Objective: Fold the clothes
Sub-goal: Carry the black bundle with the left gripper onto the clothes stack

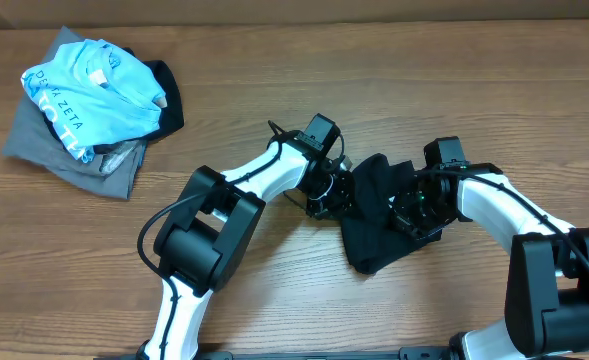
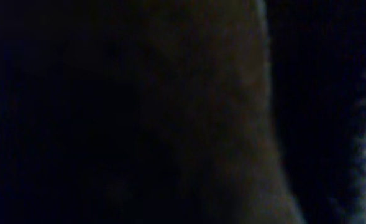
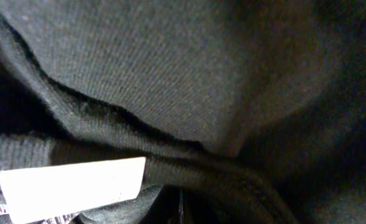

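The black T-shirt (image 1: 372, 238) lies bunched in a small heap on the wooden table (image 1: 304, 300), right of centre. My left gripper (image 1: 332, 196) presses into its left edge and my right gripper (image 1: 412, 212) into its right side. Both sets of fingers are buried in fabric. The left wrist view is almost wholly dark, filled by black cloth (image 2: 220, 112), and its jaws do not show. The right wrist view shows folds of the black T-shirt (image 3: 189, 74) close up with its white neck label (image 3: 71, 186). A thin seam at the bottom centre looks like shut fingers.
A pile at the back left holds the light blue lettered tee (image 1: 94, 88) on top of the grey garment (image 1: 49, 150). Another black piece (image 1: 171, 100) shows at the pile's right. A cardboard wall (image 1: 304, 8) runs along the table's far edge.
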You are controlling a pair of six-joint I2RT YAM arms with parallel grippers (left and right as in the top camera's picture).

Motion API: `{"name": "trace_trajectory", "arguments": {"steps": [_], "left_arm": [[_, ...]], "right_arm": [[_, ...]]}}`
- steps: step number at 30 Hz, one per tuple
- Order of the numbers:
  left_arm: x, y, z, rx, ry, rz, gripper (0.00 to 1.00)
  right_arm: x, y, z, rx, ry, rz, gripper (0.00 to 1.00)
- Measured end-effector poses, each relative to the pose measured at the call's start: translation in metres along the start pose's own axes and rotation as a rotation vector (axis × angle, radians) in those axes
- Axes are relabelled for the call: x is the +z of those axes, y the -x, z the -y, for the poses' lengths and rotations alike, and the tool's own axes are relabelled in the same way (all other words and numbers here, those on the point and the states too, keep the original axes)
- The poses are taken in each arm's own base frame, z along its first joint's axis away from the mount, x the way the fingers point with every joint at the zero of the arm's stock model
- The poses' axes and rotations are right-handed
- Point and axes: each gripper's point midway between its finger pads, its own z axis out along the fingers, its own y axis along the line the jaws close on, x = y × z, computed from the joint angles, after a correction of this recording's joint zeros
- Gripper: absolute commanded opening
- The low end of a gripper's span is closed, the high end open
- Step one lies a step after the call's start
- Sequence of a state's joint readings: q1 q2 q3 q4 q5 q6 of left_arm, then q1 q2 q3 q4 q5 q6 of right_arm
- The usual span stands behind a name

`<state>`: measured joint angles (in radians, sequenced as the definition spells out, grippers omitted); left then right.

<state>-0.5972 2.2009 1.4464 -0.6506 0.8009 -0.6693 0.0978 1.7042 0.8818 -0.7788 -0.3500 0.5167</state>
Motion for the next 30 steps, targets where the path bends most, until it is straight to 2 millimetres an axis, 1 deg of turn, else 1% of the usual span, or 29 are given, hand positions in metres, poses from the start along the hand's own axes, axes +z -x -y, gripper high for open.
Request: {"name": "trace_trajectory", "arguments": {"steps": [2,4,6,8,10,11,12,13,14,15,16,18,19,20,21,22,23,24,25,26,27,28,29,30], "left_arm": [[-0.003,-0.001,-0.004,0.033,0.011,-0.006,0.04],[-0.010,-0.004,-0.012,0.047,0.051,-0.020,0.04],[-0.020,-0.007,-0.022,0.064,0.107,-0.033,0.04],[-0.036,-0.002,-0.029,0.088,0.155,-0.026,0.04],[-0.061,0.009,-0.033,0.115,0.187,-0.002,0.04],[-0.075,0.015,-0.032,0.128,0.193,0.019,0.04],[-0.092,0.024,-0.030,0.144,0.197,0.044,0.04],[-0.112,0.033,-0.026,0.165,0.196,0.077,0.04],[-0.137,0.044,-0.022,0.187,0.193,0.122,0.04],[-0.161,0.054,-0.017,0.208,0.188,0.170,0.04],[-0.183,0.062,-0.013,0.227,0.183,0.215,0.04],[-0.240,0.077,-0.008,0.260,0.177,0.336,0.04],[-0.264,0.081,-0.008,0.267,0.177,0.390,0.04],[-0.299,0.087,-0.011,0.272,0.179,0.470,0.04],[-0.324,0.091,-0.015,0.274,0.185,0.530,0.04],[-0.353,0.094,-0.022,0.267,0.196,0.601,0.04],[-0.377,0.096,-0.032,0.254,0.207,0.658,0.04],[-0.403,0.097,-0.045,0.233,0.223,0.719,0.04],[-0.431,0.097,-0.066,0.197,0.244,0.781,0.04],[-0.449,0.095,-0.083,0.165,0.261,0.818,0.04],[-0.467,0.092,-0.105,0.120,0.282,0.853,0.04],[-0.482,0.088,-0.124,0.075,0.301,0.878,0.05],[-0.497,0.083,-0.148,0.021,0.322,0.903,0.08],[-0.511,0.076,-0.171,-0.033,0.341,0.925,0.18]], "right_arm": [[-0.002,-0.003,0.003,0.006,-0.018,-0.010,0.04],[-0.007,-0.013,0.009,0.017,-0.050,-0.035,0.04],[-0.016,-0.022,0.016,0.019,-0.088,-0.045,0.06],[-0.034,-0.026,0.013,-0.011,-0.084,-0.015,0.09],[-0.063,-0.019,-0.006,-0.075,-0.027,0.071,0.12],[-0.082,-0.014,-0.018,-0.111,0.012,0.132,0.13],[-0.112,-0.008,-0.037,-0.162,0.070,0.226,0.15],[-0.123,-0.006,-0.043,-0.180,0.091,0.260,0.15],[-0.146,-0.005,-0.055,-0.213,0.133,0.327,0.16],[-0.161,-0.005,-0.062,-0.235,0.158,0.370,0.16],[-0.180,-0.007,-0.070,-0.261,0.191,0.423,0.17],[-0.200,-0.011,-0.077,-0.290,0.226,0.476,0.17],[-0.205,-0.013,-0.078,-0.296,0.236,0.489,0.17],[-0.208,-0.015,-0.078,-0.300,0.240,0.496,0.17],[-0.208,-0.017,-0.078,-0.300,0.239,0.493,0.17],[-0.207,-0.018,-0.076,-0.297,0.233,0.485,0.17],[-0.204,-0.018,-0.075,-0.294,0.226,0.474,0.17],[-0.202,-0.018,-0.074,-0.291,0.221,0.466,0.17],[-0.201,-0.018,-0.073,-0.288,0.217,0.460,0.17],[-0.200,-0.018,-0.072,-0.286,0.214,0.454,0.17],[-0.199,-0.019,-0.072,-0.284,0.212,0.450,0.17],[-0.199,-0.019,-0.072,-0.284,0.211,0.449,0.17],[-0.199,-0.019,-0.072,-0.283,0.211,0.449,0.17],[-0.199,-0.019,-0.072,-0.282,0.211,0.448,0.17]]}}
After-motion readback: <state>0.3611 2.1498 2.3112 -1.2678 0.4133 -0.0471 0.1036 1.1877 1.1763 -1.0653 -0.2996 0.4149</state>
